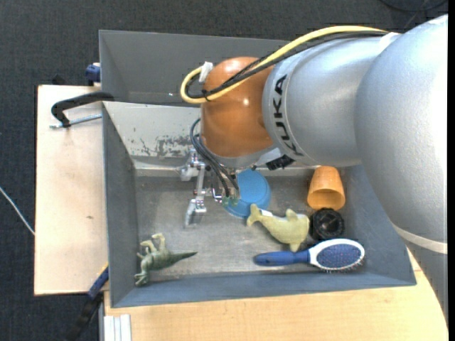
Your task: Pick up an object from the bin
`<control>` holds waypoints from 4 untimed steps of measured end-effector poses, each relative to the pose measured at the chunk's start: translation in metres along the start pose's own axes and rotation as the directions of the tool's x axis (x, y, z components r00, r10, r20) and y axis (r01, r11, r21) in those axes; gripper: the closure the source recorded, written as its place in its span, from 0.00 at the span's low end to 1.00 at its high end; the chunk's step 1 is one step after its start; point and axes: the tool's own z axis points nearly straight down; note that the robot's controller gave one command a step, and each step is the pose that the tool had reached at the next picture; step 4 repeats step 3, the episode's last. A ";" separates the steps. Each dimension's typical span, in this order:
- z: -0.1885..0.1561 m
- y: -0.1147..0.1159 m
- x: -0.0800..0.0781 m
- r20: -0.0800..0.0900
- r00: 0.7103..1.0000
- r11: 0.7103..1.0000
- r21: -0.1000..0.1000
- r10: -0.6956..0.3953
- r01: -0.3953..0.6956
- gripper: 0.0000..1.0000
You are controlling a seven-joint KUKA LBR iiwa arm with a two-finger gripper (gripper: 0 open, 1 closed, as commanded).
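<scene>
Black lettering on the silver arm casing (320,98) reads "KUKA" running vertically. No other writing is legible.

**Gripper.** The gripper (212,208) hangs below the orange cover, low over the bin floor, left of the frame centre. Its fingers stand apart, with bare grey floor visible in the gap. No object lies between them. One silver finger (193,210) points down on the left side of the gap. The other is on the right side, at the edge of a blue round plastic cup (252,189). Whether it touches the cup cannot be determined.

**Nearest object.** The blue cup lies at the centre of the bin floor, just to the right of the gripper, partly under the wrist.

**Other contents.**
- A pale yellow rubber toy sea animal (283,226) lies just below and to the right of the blue cup.
- An orange plastic cup (325,187) lies further right.
- A black round cap (328,223) lies directly below the orange cup.
- A blue-handled hairbrush with a blue bristle pad (316,256) in a white rim lies along the lower right of the floor.
- A green plastic toy dinosaur (156,256) lies in the lower left corner, well apart from the gripper.

**Container.** The grey metal bin (117,212) encloses all items.
</scene>
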 end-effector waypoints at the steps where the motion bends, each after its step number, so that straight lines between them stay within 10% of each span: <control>1: 0.072 0.039 0.063 0.004 0.944 0.944 0.001 -0.329 0.329 0.00; 2: 0.069 0.039 0.062 0.005 0.945 0.945 0.000 -0.326 0.326 1.00; 3: -0.061 0.023 0.047 0.014 0.925 0.925 0.002 -0.379 0.379 1.00; 4: -0.061 0.023 0.047 0.014 0.925 0.925 0.002 -0.379 0.379 1.00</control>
